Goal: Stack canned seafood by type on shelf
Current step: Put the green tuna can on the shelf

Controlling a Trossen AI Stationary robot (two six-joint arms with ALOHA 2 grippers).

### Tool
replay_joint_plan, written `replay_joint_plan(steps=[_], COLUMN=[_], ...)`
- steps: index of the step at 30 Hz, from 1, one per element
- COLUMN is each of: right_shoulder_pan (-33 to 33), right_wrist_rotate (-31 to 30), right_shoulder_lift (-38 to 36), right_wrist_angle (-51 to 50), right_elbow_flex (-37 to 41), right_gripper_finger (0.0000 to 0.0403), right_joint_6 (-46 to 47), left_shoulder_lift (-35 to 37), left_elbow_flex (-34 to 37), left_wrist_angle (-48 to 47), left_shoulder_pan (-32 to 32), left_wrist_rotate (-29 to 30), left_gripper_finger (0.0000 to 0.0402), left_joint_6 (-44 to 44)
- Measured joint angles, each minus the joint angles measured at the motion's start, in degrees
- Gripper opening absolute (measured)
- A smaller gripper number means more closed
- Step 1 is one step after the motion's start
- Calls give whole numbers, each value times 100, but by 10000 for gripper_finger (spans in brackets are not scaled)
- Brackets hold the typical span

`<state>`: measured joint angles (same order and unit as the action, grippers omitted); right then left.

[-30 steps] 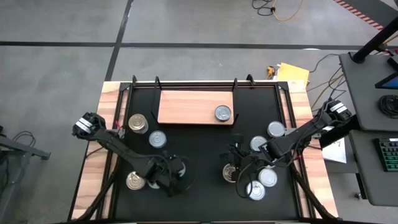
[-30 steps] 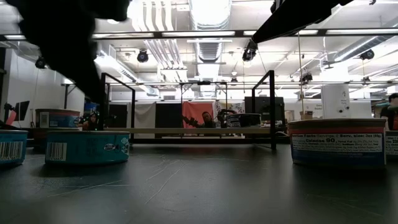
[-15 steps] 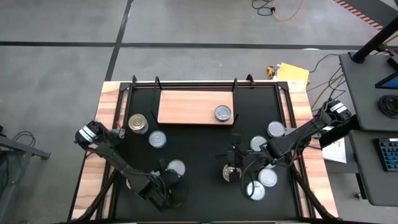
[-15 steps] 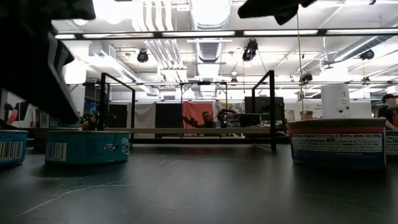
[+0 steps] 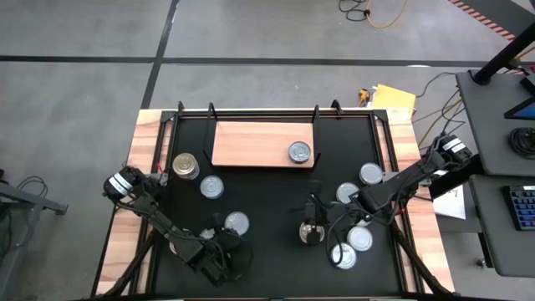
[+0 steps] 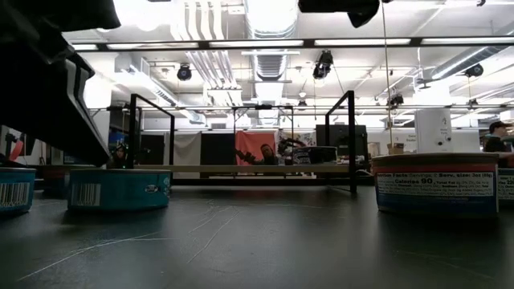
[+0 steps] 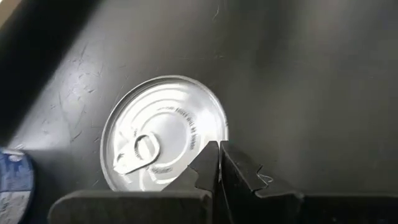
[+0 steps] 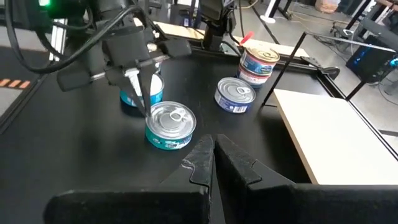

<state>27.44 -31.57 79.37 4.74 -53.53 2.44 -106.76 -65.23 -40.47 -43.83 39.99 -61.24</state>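
On the left, the left claw (image 5: 219,261) has pulled back toward the near edge of the worktop (image 5: 267,205) and now hangs above the black surface with its fingers pressed together on nothing. A second ago it stood over the silver-topped tin (image 5: 236,223); that tin now sits bare and upright on the worktop, just beyond the claw, its pull-tab lid plain in the left wrist view (image 7: 163,134). So this looks like a release or a missed grasp, and the tin has not gone to the shelf (image 5: 251,144).

Further left and back, a gold-topped tin (image 5: 185,165) stands as a stack of two beside another silver-topped tin (image 5: 211,186).

In the middle, the shelf holds just one tin (image 5: 299,152), near its right end, so the sorting has barely begun.

On the right, the right claw (image 5: 314,219), fingers likewise together and empty, has lifted slightly and hovers by a tin (image 5: 310,232) near the centre. More tins (image 5: 361,239) cluster under that arm, all off the shelf.
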Motion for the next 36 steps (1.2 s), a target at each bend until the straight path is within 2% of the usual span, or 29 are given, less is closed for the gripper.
replay_joint_plan(steps=[10,14,18,22,30,36], right_shoulder_pan=[-56,-161,-266,-338,-424,-488], right_wrist_rotate=[12,93,520,610,608,609], right_shoulder_lift=[775,1027,1309,1640,2116,2244], right_wrist_angle=[1123,1157,1159,1137,619,518], right_elbow_flex=[-7,-231,-523,-853,-1492,-1626], right_gripper_finger=[9,9,9,9,9,9], right_joint_6=[-239,-119,-109,-148,-205,-35], left_shoulder_lift=[2,4,7,9,9,13], left_elbow_flex=[9,15,20,27,388,518], left_wrist_angle=[-274,-289,-288,-302,-173,-48], left_shoulder_pan=[-176,-352,-467,-489,-489,-500], left_wrist_rotate=[2,6,550,1018,993,709], left_gripper_finger=[0,0,0,0,0,0], left_joint_6=[-279,-279,-384,-421,-763,-836])
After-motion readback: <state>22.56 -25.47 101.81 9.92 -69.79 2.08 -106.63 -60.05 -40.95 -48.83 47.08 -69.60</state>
